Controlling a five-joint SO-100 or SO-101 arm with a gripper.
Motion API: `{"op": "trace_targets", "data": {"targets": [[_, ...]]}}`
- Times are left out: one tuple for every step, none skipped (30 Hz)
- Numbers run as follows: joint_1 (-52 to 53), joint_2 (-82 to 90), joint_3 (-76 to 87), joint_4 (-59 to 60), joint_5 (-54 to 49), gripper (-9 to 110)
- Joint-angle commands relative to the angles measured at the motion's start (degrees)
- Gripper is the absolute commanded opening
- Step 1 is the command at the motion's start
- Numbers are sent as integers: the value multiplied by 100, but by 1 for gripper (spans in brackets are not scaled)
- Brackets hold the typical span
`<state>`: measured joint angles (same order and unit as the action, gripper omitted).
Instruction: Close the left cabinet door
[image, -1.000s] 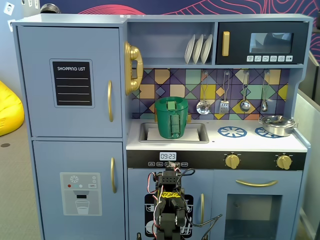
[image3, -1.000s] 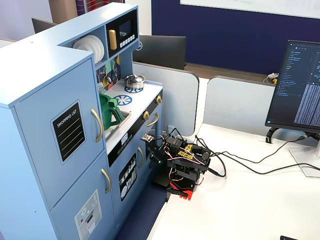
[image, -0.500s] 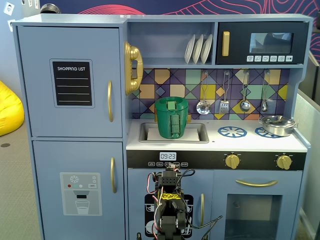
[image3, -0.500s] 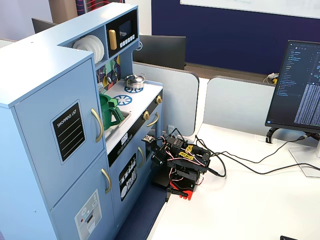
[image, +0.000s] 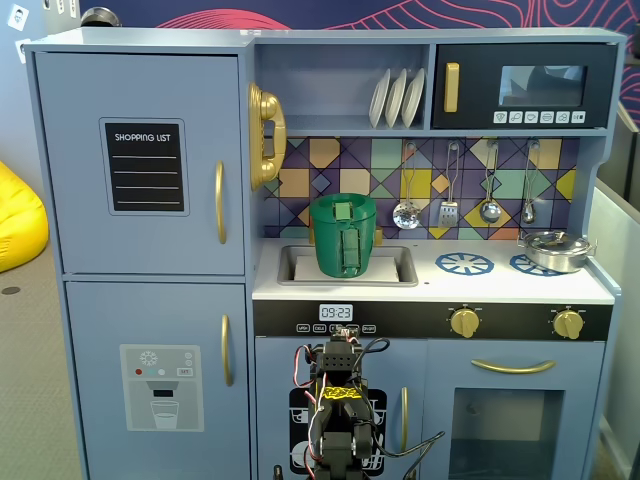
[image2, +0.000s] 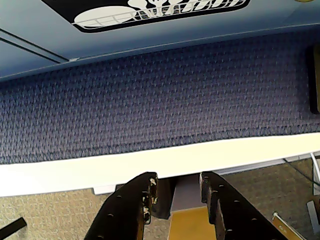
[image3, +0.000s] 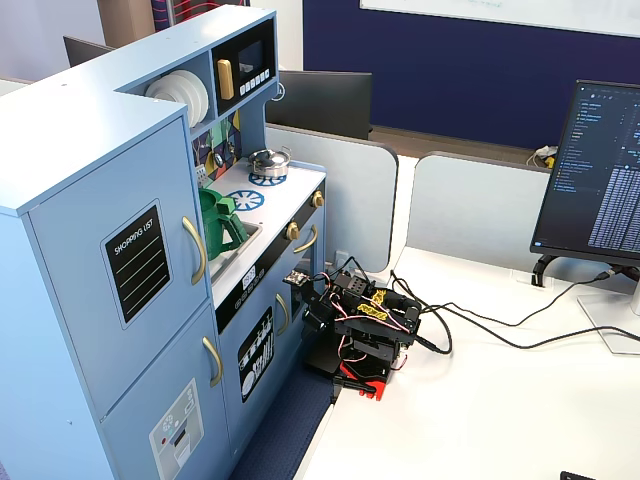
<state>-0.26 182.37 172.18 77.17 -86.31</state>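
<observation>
In a fixed view the upper door's panel (image: 146, 166) reads "SHOPPING LIST", the clock (image: 336, 312) "09:23"; the left cabinet door (image: 338, 410) sits flush behind the arm; in the wrist view the gripper (image2: 176, 194) is slightly parted, empty, over carpet (image2: 150, 105); in the other fixed view a monitor (image3: 597, 180) shows unreadable text.

Bright even indoor light, soft shadows, sharp focus

Arm (image: 338, 420) before cabinet door (image: 395, 410) (pitcher (image: 343, 236) in sink (image: 400, 268)).
</observation>
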Motion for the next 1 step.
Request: {"op": "trace_targets", "data": {"targets": [[-18,-26,-44,1063,-35,1]]}}
